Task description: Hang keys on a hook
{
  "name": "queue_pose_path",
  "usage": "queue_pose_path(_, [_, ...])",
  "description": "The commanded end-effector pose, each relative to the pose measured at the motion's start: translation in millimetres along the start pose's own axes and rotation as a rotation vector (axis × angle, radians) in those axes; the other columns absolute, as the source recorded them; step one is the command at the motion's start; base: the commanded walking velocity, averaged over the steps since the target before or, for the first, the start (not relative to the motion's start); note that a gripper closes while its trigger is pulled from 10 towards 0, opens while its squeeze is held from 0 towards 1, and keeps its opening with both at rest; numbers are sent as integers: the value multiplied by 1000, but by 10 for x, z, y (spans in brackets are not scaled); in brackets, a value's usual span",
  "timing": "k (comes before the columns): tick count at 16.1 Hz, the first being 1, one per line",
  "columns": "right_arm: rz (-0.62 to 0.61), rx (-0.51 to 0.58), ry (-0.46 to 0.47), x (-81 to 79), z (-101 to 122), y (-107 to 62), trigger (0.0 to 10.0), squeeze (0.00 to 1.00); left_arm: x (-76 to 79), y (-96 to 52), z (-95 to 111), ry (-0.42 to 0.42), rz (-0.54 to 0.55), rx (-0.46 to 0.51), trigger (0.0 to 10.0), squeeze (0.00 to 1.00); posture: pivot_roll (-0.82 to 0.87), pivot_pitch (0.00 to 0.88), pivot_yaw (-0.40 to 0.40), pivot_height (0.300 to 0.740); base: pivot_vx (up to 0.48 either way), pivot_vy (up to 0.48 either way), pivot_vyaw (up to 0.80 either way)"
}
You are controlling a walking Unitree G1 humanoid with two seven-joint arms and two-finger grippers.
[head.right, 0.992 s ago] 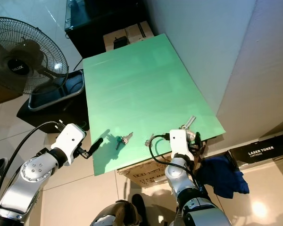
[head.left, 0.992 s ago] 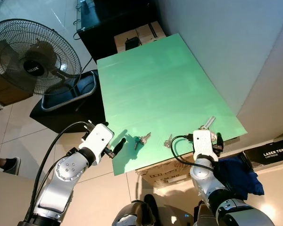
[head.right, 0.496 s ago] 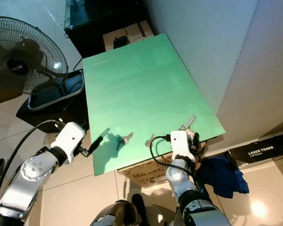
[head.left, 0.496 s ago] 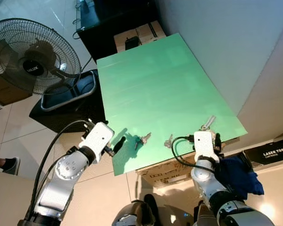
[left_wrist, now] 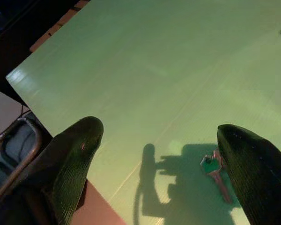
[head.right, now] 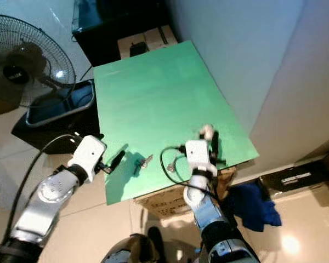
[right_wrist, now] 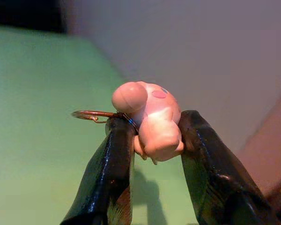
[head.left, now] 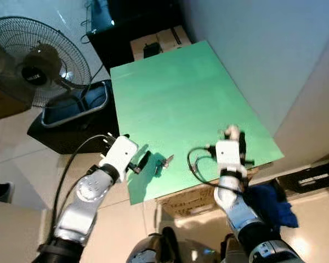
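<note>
Pickup is done, hanging is not. The right gripper (right_wrist: 152, 136) pinches a pink figurine keychain (right_wrist: 150, 119) with its copper ring (right_wrist: 91, 115), held above the near right part of the green table (head.left: 170, 93). No hook can be made out.

The left gripper (left_wrist: 154, 159) is spread wide near the table's near left edge, close to a second key (left_wrist: 214, 171). The wrist views give the grip detail; the head views are blurred.

The left gripper (left_wrist: 159, 154), its fingers (left_wrist: 75, 159) spread, hovers above the green table (left_wrist: 145, 61) near a key (left_wrist: 215, 173).
</note>
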State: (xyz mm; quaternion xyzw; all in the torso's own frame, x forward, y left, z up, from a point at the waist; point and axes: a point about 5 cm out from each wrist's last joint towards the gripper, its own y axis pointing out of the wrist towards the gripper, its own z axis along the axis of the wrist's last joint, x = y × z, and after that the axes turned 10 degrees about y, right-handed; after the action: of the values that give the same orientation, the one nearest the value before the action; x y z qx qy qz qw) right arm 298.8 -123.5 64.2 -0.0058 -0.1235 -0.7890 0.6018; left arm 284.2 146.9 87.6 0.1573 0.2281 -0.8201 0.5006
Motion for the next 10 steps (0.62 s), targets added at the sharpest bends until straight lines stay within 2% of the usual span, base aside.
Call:
queue_pose_path(1, [48,17,52,-78,105,-22,0,0,-46,5,-75,-26,38,-29,10000,0,-101,108,177,740,0,0,0])
queue_pose_path(6, [176,122,110,-44,458,22,0,0,-148,275,25,-55,130,-4,10000,0,-107,0,98,740,0,0,0])
queue_pose_path(8, [212,111,108,-61,483,65,0,0,-256,343,56,-97,165,1,10000,0,-96,0,91,740,0,0,0])
queue_pose_path(10, [205,65,122,-33,435,93,0,0,-291,362,27,-125,180,-14,10000,0,-85,0,100,740,0,0,0])
